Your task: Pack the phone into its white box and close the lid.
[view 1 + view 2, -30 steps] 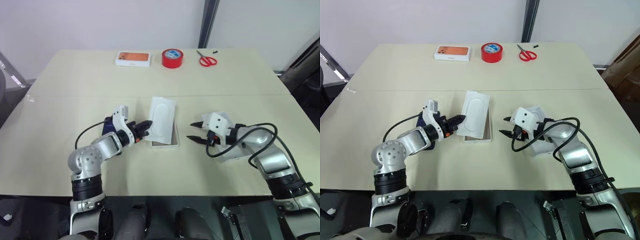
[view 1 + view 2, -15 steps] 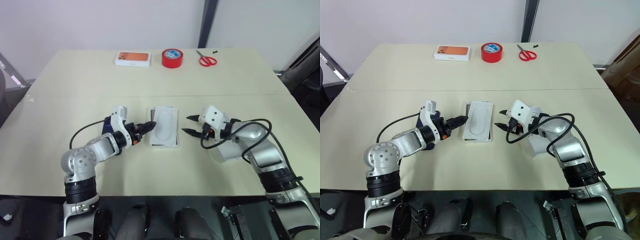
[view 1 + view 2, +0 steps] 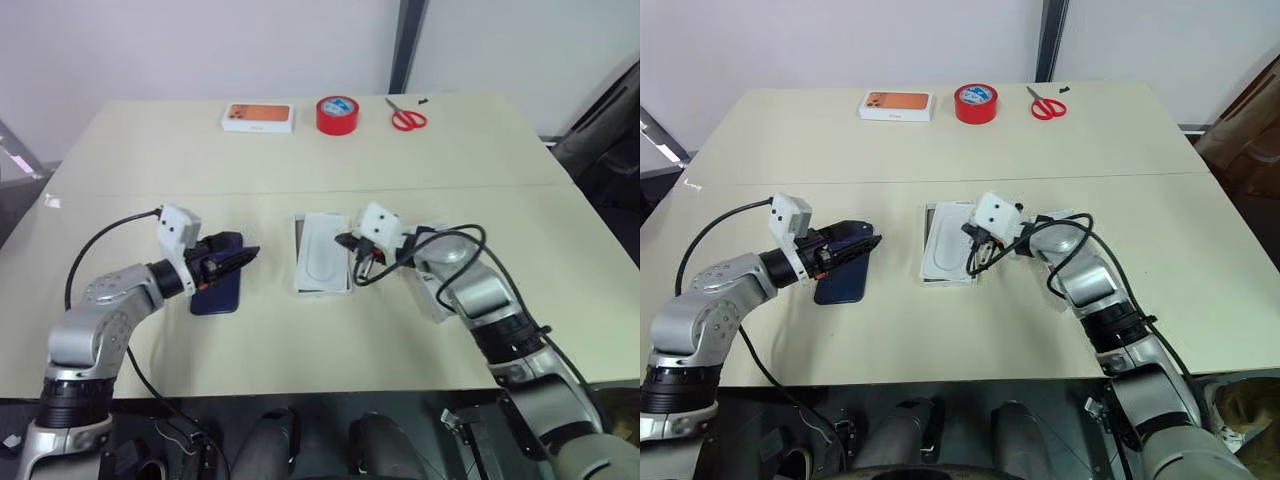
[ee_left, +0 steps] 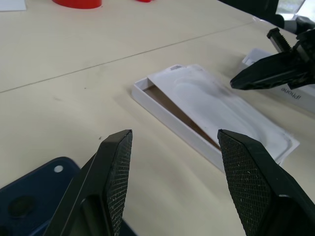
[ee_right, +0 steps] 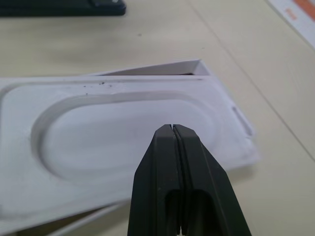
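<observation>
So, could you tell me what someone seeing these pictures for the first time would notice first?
Probably the white box at the middle of the table, with a thin white insert lying askew on top of it and the shut right gripper poised over that insert. Next, the phone lying flat to the box's left, under the open left gripper. At the far edge, a red tape roll and red scissors stand out.

The phone lies left of the white box — an insert on it; the lid right; tape roll behind.
</observation>
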{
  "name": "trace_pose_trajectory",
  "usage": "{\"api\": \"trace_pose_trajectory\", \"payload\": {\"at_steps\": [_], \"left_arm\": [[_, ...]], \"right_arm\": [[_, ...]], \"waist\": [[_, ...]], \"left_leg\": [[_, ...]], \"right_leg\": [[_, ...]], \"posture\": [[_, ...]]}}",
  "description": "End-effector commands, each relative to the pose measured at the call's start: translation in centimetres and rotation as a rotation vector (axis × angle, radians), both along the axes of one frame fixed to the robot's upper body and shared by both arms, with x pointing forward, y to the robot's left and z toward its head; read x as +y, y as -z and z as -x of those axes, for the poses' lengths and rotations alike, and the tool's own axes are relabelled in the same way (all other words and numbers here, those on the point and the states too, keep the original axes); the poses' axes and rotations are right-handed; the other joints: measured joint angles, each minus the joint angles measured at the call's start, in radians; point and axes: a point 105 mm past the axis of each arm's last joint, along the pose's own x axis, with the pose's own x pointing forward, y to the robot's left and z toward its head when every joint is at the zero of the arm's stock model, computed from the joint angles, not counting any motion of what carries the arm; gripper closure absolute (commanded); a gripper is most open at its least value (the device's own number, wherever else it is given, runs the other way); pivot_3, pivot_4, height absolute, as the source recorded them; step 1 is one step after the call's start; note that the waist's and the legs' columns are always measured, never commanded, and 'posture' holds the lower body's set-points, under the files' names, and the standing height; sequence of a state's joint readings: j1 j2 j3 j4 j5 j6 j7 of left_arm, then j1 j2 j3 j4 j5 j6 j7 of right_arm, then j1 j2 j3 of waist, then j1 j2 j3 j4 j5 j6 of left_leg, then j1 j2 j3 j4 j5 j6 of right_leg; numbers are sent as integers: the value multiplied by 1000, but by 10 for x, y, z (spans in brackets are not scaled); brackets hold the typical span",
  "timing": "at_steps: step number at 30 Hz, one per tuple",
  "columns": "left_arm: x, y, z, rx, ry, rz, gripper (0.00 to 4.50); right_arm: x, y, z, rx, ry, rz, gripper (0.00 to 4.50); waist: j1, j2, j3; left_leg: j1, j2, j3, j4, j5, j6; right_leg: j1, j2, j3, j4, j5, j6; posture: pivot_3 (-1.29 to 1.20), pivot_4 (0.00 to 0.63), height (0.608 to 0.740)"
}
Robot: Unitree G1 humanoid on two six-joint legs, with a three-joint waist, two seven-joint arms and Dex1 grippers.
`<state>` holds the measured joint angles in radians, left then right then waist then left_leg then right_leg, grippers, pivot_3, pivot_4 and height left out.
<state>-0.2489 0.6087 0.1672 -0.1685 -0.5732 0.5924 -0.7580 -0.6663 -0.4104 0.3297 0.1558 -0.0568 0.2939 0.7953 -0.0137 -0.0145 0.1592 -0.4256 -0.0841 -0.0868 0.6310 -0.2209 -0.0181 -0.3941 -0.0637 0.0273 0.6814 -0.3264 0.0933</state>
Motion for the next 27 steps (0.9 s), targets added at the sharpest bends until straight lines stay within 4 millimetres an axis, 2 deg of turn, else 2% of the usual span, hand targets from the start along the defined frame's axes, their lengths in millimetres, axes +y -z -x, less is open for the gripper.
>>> {"api": "trace_pose_trajectory", "payload": {"at_steps": [1,10,15,22,27], "left_arm": [[0,-6,2,-57,5,-32,1572],[-7,-2,7,-55,6,-10,1572],[-10,-1,7,-58,1,-9,1572],[-9,0,4,-64,-14,-14,1572],[-9,0,2,-60,-20,-13,1572]], "right_arm": [[14,0,-3,-73,-37,79,4478],[29,27,-11,-107,-71,258,4478],[45,24,-4,-117,-145,240,4478],[46,24,3,-111,-192,217,4478],[40,22,-7,-118,-132,207,4478]], "waist": [[-1,0,0],[-2,0,0],[-4,0,0],[-4,0,0],[-4,0,0]], "left_leg": [[0,0,0,0,0,0],[0,0,0,0,0,0],[1,0,0,0,0,0],[1,0,0,0,0,0],[1,0,0,0,0,0]], "right_leg": [[0,0,0,0,0,0],[-1,0,0,1,0,0],[0,1,0,1,0,0],[0,1,0,1,0,0],[0,1,0,1,0,0]], "posture": [[0,150,734],[0,150,734],[0,150,734],[0,150,734],[0,150,734]]}}
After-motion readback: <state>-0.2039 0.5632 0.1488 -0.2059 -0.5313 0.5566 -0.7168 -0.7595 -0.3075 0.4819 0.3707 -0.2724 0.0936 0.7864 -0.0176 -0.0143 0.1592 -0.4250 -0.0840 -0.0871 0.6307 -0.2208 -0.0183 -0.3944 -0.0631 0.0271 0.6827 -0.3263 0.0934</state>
